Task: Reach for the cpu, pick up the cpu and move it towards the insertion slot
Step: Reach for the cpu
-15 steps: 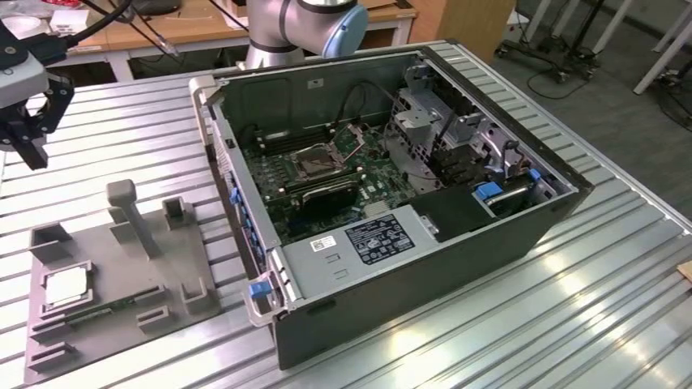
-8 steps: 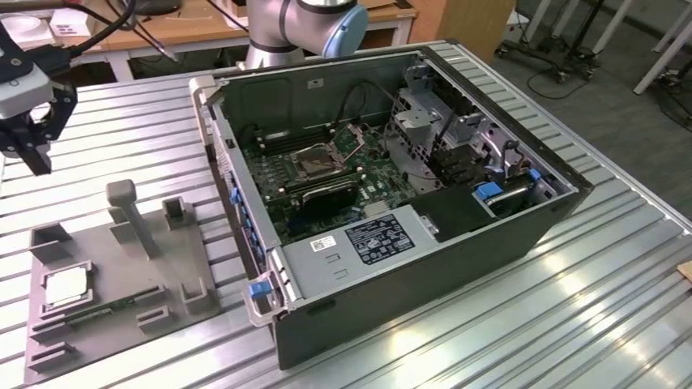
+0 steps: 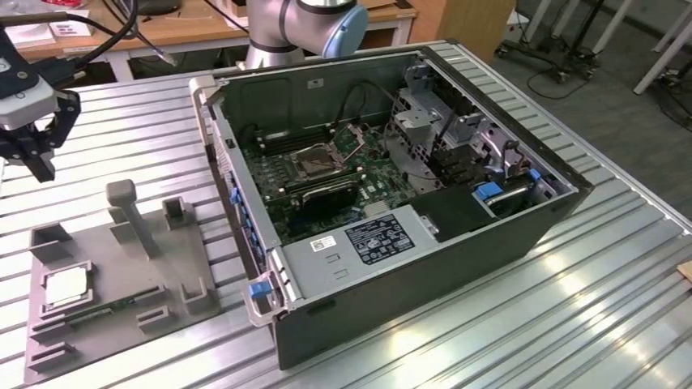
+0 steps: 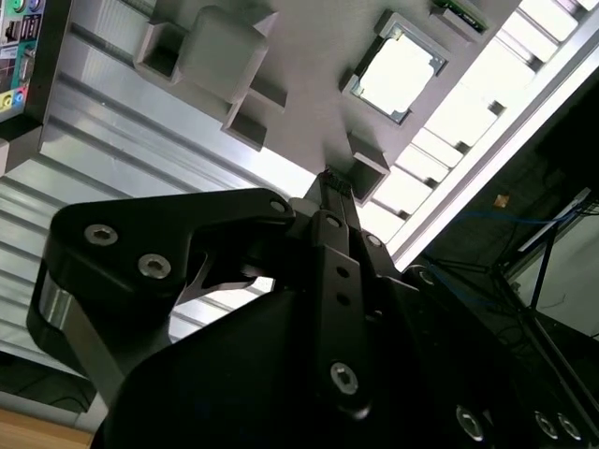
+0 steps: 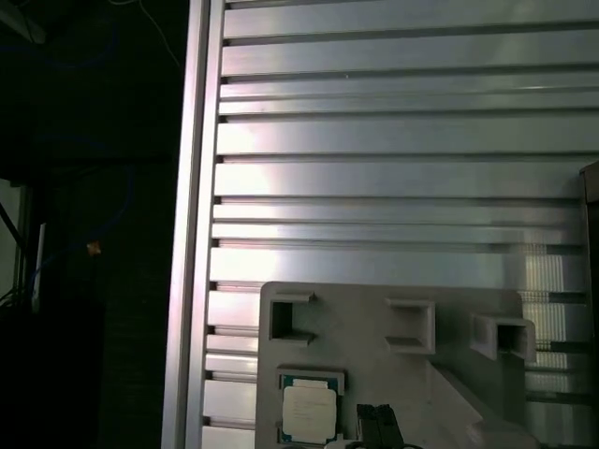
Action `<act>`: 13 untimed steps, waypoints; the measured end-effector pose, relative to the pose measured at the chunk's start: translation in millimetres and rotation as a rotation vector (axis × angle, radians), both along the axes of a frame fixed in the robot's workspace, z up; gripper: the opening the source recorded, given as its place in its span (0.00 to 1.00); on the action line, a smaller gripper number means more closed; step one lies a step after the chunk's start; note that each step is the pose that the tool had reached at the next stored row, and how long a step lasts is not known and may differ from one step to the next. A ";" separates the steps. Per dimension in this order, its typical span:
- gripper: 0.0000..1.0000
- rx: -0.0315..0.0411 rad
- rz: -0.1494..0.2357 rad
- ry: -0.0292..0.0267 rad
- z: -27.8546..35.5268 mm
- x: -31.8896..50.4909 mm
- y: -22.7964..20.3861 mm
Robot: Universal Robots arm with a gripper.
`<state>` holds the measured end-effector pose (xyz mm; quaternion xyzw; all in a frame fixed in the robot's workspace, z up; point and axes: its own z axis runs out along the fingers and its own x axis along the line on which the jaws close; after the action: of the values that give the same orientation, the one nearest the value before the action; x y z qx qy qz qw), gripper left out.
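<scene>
Standing here, I'd say the arm is in the reaching step and nothing has been picked up yet. At the upper left of the exterior view, the gripper hangs above the slatted bench, well above and apart from the parts. Its jaws are drawn together, with nothing between them, and both wrist views show the same closed tips.

Below it, at the lower left of that view, lies a grey fixture plate. The cpu sits flat in its square recess, pale top upward and untouched. In the second wrist view the cpu lies beyond the gripper tips, not under them. In the first wrist view the cpu is just beside them.

Further right, at the middle of the exterior view, the open computer case lies on its side. The insertion slot on the board inside it is bare, well apart from the chip.

As I judge it, finishing the reach calls for the jaws to spread, line up squarely over the chip and come down without tilting it in its recess.
</scene>
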<state>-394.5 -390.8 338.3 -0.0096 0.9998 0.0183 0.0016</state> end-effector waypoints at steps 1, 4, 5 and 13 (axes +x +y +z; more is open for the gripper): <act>0.10 0.0000 0.000 0.0000 0.0 0.0 0.0; 0.10 0.0001 0.000 -0.0002 -0.2 0.0 0.0; 0.10 0.0001 0.000 -0.0001 -0.2 0.0 0.0; 0.10 0.0001 0.000 -0.0001 -8.6 -0.1 0.0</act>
<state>-394.6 -390.9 329.7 -0.0096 0.9998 0.0184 0.0017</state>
